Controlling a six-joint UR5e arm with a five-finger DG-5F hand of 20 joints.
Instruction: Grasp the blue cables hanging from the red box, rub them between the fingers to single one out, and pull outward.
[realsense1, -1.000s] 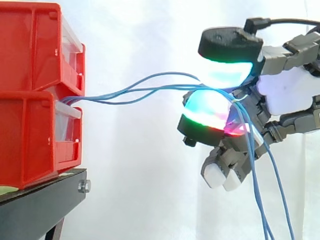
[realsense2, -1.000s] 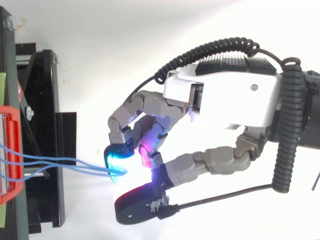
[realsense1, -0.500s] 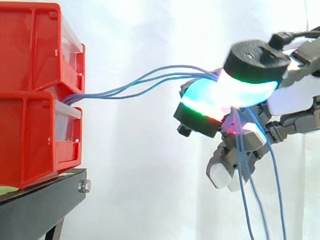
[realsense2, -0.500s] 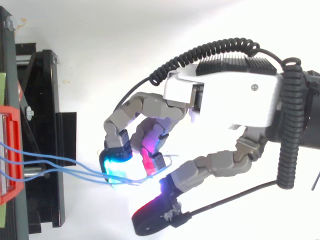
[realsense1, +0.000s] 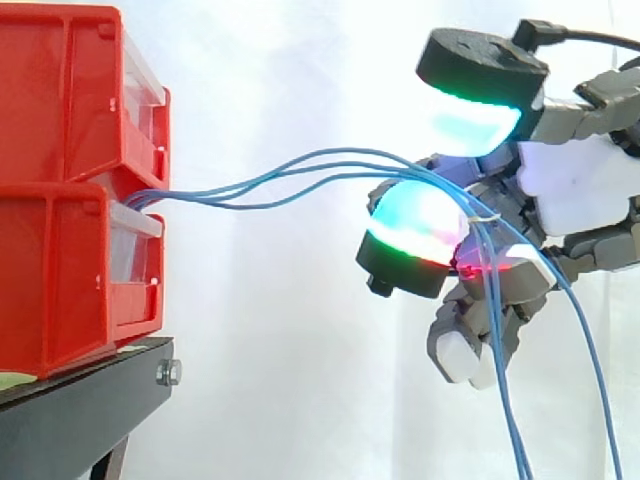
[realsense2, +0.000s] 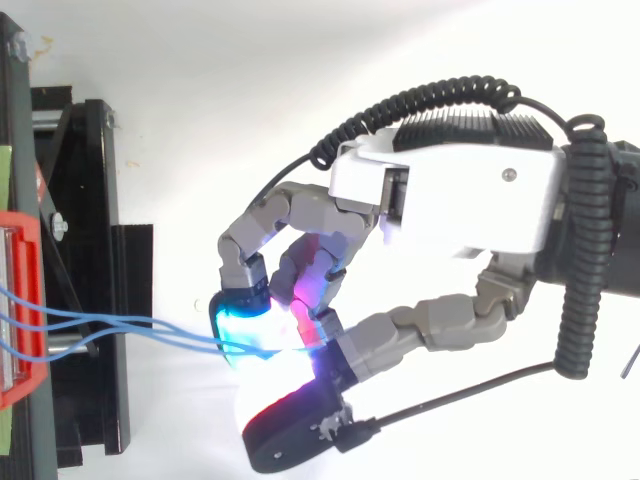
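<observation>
Side and top views of cable separation, judged mid-rub.

Left: two stacked red plastic bins (realsense1: 60, 250) on a black metal stand (realsense1: 80, 415), toward its right-hand end in the side view, before a white curtain (realsense1: 280, 350).

Centre: three thin blue cables (realsense1: 330, 165) emerging from the seam between the bins, out past the stand's right-hand edge. Roughly level and slightly rising to the right, fanned apart near the bins, converging toward the robot hand (realsense1: 580, 185). Beyond it, bent sharply down and hanging free.

Right: robot hand reaching in from the right edge, fingers curled. Cables draped across the lower pad (realsense1: 415, 225), glowing green and red, and threaded among the curled fingers behind it. Opposing black-backed cyan pad (realsense1: 472, 115) set above, apart from the lower pad, with a clear gap in the side view. Hold therefore hooked round the cables rather than clamped. All three seemingly together in the robot hand; none judged singled out yet.

Key relation: bins and anchored cable ends directly left of the robot hand; long axis of the span left-to-right. Outward pull thus judged as straight rightward, away from the bins, once the upper pad closes on one strand. Risk: all strands dragged together, or slipping off the rounded pad.
</observation>
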